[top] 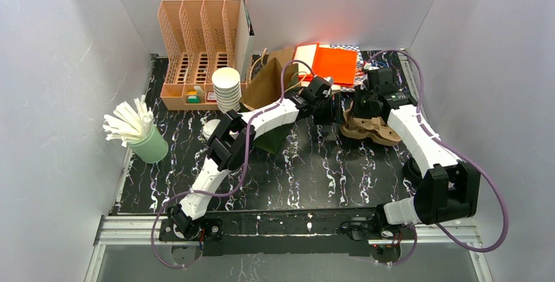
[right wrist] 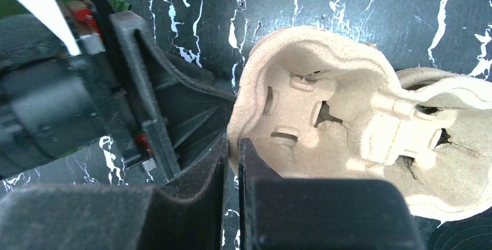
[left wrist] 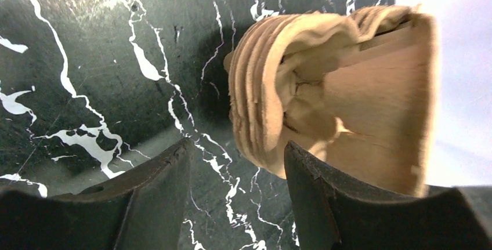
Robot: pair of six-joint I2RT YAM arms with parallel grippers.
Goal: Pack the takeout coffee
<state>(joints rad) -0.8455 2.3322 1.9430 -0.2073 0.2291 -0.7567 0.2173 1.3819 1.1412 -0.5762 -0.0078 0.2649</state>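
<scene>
We look down from above and behind the arm bases over the whole black marbled table (top: 314, 177). Our two wrist views sit close to the pulp carrier, one peering past the left gripper (left wrist: 237, 145), one past the right gripper (right wrist: 232, 142). All three views share the pulp carrier (top: 370, 130).

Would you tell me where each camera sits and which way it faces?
Top external: above and behind the bases, looking down on the black white-veined marble table; both arms show.
Left wrist: on the left gripper, facing the brown moulded-pulp cup carriers; its black fingers show.
Right wrist: on the right gripper, looking down into those carriers; its fingers show.
Shared: all three see the carriers.
</scene>
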